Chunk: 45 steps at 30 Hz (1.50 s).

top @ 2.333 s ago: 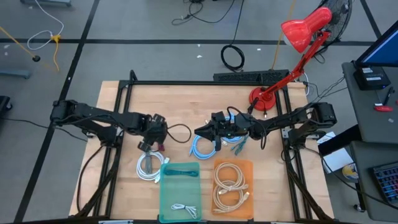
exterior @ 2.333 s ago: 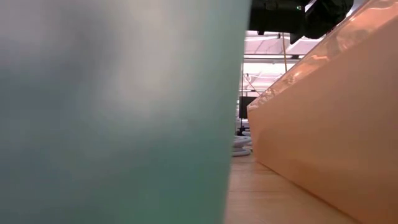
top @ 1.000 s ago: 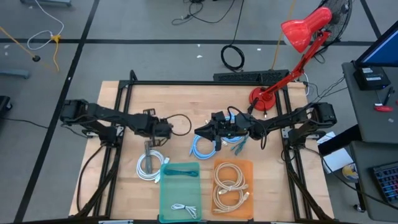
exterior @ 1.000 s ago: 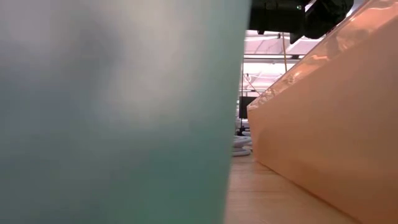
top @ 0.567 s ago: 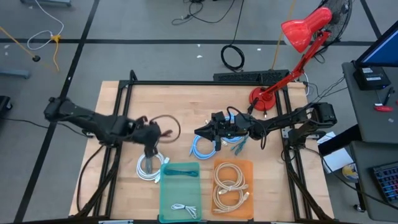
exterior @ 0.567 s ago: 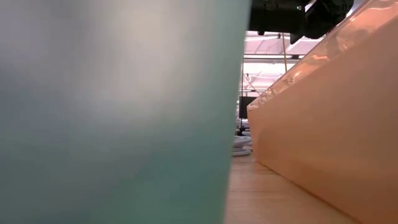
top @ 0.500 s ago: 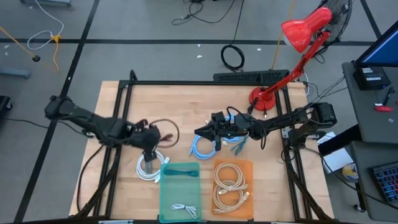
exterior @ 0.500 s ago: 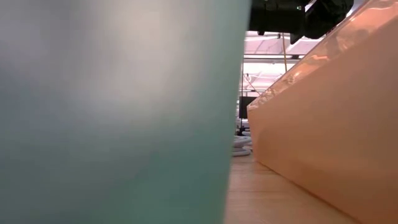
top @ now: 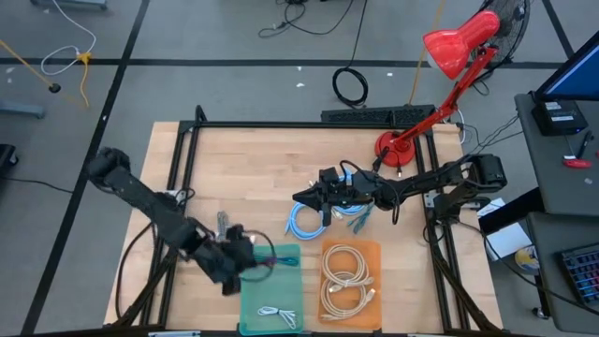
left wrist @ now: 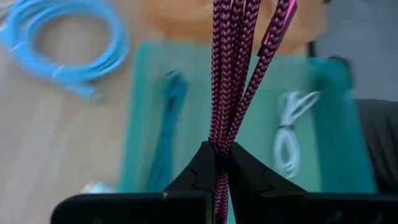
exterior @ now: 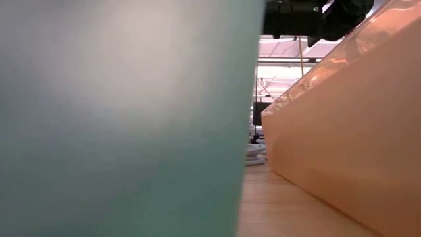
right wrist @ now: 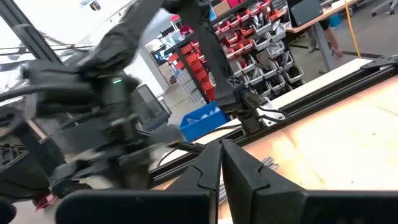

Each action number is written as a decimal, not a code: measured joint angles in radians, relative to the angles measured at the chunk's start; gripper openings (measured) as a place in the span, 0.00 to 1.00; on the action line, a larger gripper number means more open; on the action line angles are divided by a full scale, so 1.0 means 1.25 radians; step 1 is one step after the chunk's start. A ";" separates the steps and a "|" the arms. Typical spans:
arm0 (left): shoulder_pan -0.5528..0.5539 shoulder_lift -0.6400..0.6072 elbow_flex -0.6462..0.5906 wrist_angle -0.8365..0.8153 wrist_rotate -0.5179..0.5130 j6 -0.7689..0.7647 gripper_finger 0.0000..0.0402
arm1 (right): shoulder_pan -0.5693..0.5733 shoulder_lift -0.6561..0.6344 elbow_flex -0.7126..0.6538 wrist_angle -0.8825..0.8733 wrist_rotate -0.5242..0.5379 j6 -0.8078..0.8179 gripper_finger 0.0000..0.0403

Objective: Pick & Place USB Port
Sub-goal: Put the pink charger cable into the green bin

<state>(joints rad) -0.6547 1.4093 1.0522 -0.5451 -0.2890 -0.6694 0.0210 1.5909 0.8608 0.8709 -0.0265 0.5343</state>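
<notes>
Left gripper [left wrist: 219, 163] clamped on pink braided cable [left wrist: 233, 68] — over the green tray [top: 281, 290]. Right gripper [right wrist: 221, 163] closed, empty — above blue cable [top: 304, 221] mid-table.

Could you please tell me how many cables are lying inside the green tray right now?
2: a dark teal cable at the far end of the green tray, and a small white cable at its near end. The left arm covers one corner, so another could be hidden.

No text, label, brand, number or sign could be read in any of the views. Whatever print there may have been in the room beyond the table was too small to tell.
</notes>
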 joint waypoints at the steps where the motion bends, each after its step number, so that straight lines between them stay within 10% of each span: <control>1: -0.005 0.028 0.031 -0.001 0.000 0.014 0.04 | 0.000 0.000 0.000 0.000 0.000 0.000 0.01; 10: 0.003 0.222 0.262 -0.116 -0.008 0.095 0.04 | 0.000 0.000 0.000 -0.028 0.002 0.000 0.00; 45: 0.143 0.352 0.141 -0.089 0.253 0.089 0.04 | 0.000 0.000 0.000 -0.036 -0.001 0.002 0.00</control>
<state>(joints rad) -0.4762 1.8488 1.2282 -0.6567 0.0278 -0.5577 0.0208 1.5909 0.8608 0.8257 -0.0273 0.5369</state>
